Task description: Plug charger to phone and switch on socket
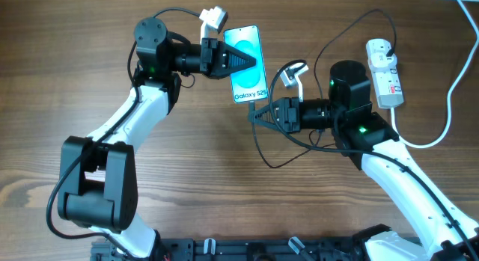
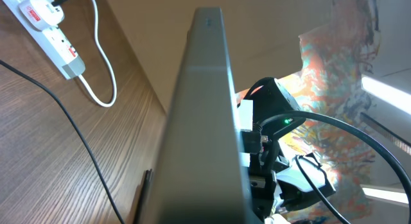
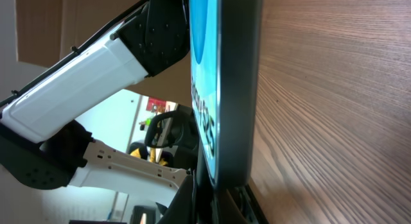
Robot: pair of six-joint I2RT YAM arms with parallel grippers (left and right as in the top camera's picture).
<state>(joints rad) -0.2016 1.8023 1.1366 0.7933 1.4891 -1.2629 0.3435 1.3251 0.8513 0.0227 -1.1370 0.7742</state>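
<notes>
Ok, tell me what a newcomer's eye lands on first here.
The phone, its teal screen glowing, is held in the left gripper at top centre. Just below its white-banded end, the right gripper pinches the charger cable. The white socket lies far right.

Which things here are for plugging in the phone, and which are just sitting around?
For the job:
- phone, held up by the left end effector
- charger, the thin black cable
- socket, the white power strip

Just lying about:
- thick white cord trailing from the socket
- wooden table under it all
</notes>
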